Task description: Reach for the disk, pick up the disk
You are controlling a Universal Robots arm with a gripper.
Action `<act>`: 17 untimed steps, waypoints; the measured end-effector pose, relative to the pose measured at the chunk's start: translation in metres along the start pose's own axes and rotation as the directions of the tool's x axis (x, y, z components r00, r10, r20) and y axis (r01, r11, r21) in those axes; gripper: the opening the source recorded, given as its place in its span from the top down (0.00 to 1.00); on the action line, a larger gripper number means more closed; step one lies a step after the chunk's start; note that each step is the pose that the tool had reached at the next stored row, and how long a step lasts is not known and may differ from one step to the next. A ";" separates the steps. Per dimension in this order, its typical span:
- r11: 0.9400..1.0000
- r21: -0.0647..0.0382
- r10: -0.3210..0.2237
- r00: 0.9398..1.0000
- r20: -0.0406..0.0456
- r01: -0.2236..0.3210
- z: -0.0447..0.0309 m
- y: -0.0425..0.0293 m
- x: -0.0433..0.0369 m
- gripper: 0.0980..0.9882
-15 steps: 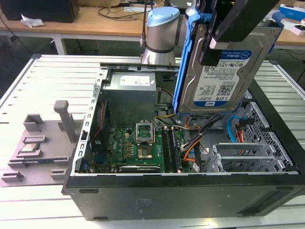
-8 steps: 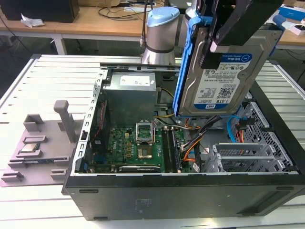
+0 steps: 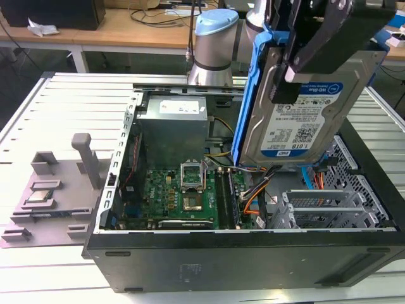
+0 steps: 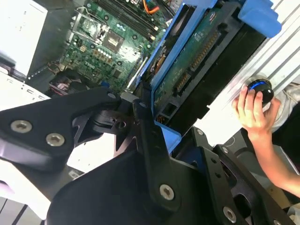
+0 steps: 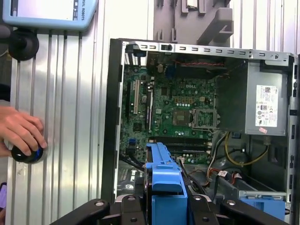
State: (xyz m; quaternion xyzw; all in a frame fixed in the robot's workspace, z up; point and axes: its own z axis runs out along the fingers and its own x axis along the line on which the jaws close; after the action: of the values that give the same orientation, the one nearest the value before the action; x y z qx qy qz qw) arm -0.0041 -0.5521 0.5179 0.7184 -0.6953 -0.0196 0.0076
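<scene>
The robot's black hand is gripping the disk, its fingers closed against the two flat faces and holding the disk on edge, clear above the open computer case. In the second wrist view the fingers are clamping near one end of the disk, with the green circuit side and a blue plastic side rail showing.

The disk is a rigid metal slab, probably fairly heavy for its size, smooth-faced and likely slippery, and sensitive to knocks. The flat faces or the blue rails look like the safest places to grip; the exposed circuit side and connector look best avoided.

Below the disk, inside the case, the motherboard is lying exposed. Beyond the case, on the ribbed metal worktop, a person's hand is resting on a round black knob.
</scene>
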 end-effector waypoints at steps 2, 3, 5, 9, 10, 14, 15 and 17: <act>1.000 0.000 0.000 1.000 0.001 0.000 0.0023 0.0003 0.0106 0.70; 1.000 0.000 0.000 1.000 0.002 0.000 0.0031 0.0003 0.0136 0.70; 1.000 0.000 0.000 1.000 0.010 0.000 0.0049 0.0004 0.0180 0.70; 1.000 0.001 0.011 1.000 0.021 -0.011 0.0126 -0.0008 0.0231 0.70; 1.000 0.001 0.012 1.000 0.021 -0.012 0.0145 -0.0016 0.0237 0.70; 1.000 -0.001 0.015 1.000 0.021 -0.015 0.0230 -0.0100 0.0265 0.70; 1.000 -0.002 0.015 1.000 0.021 -0.015 0.0241 -0.0158 0.0269 0.70; 1.000 -0.003 0.015 1.000 0.021 -0.015 0.0249 -0.0230 0.0273 0.70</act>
State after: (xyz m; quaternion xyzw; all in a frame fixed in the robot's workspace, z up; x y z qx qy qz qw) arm 0.0188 -0.5782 0.4917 0.7129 -0.7007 -0.0283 0.0013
